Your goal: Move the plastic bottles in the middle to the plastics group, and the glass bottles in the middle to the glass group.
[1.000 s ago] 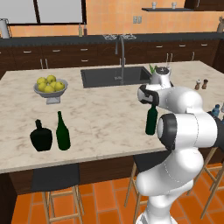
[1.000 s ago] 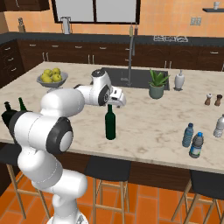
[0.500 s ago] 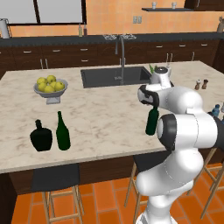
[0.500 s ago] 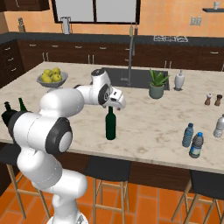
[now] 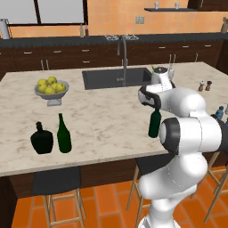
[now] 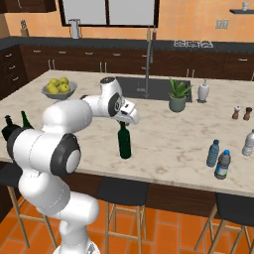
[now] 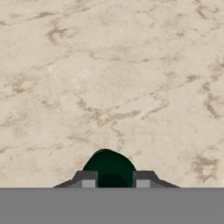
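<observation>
Dark green glass sits pinched between the two finger tips of the gripper (image 7: 112, 183): the jaws are clenched on the neck of the tall green bottle (image 6: 124, 144), one tip on each side of it in the hand view, with the bottle's rounded shoulder bulging up between them. From the right base view the gripper (image 6: 124, 122) sits right at the top of the neck, and from the left base view the gripper (image 5: 154, 108) covers the bottle's mouth in the same way.

The white arm loops up from the base, bends over the front edge of the counter (image 5: 107, 111) and points the hand straight down at the marble.

The bottle (image 5: 154, 124) stands upright on the counter, near the middle of the front half, at about 5 o'clock from the sink (image 5: 116, 78). It is slender, long-necked and very dark green. Far off at its 9 o'clock, near the left end, stand a squat black bottle (image 5: 42, 139) and another green bottle (image 5: 64, 134), just beside each other. Toward 3 o'clock, near the right end, two small blue plastic bottles (image 6: 219, 159) stand close together.
</observation>
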Available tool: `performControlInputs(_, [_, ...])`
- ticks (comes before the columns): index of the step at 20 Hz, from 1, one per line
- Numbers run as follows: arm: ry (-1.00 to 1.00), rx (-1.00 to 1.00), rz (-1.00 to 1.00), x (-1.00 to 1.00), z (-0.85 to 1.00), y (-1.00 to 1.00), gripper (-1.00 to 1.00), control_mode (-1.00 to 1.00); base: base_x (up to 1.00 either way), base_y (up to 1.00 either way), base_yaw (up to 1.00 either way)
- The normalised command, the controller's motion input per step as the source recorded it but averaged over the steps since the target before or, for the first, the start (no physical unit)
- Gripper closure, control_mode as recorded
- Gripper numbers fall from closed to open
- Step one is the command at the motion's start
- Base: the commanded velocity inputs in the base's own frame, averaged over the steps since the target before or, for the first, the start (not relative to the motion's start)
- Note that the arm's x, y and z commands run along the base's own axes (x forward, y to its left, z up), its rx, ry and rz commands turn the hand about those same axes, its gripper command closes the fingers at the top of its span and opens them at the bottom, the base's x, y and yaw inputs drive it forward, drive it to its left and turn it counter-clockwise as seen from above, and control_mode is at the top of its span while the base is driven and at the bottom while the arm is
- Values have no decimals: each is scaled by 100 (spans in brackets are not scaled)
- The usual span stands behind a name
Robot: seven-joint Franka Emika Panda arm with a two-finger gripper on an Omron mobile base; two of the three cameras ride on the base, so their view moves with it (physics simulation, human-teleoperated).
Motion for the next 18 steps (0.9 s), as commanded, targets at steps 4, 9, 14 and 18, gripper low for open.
performControlInputs(4, [0, 25, -1, -43, 31, 5, 100, -100, 0, 0, 0])
performControlInputs(9, [-2, 16, 0, -74, 49, 41, 100, -100, 0, 0, 0])
performControlInputs(14, [0, -1, 0, -61, 24, 92, 100, -100, 0, 0, 0])
performControlInputs(18, [-4, -4, 0, -44, 14, 100, 100, -100, 0, 0, 0])
